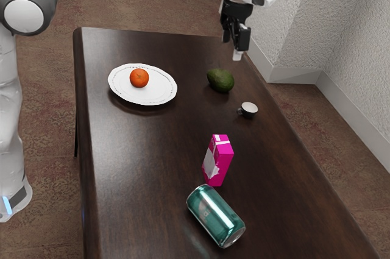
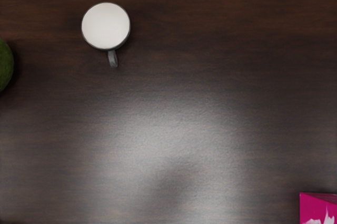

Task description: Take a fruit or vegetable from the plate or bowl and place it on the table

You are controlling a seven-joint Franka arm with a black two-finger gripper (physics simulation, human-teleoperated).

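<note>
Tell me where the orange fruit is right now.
In the exterior view, the orange fruit sits on the white plate, toward the exterior view's left; the avocado lies on the table beyond the plate's right side.

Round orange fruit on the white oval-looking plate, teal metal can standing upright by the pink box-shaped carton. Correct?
One fix: the teal metal can lies on its side, per the exterior view. It is by the pink carton, and the orange fruit is on the white plate.
</note>
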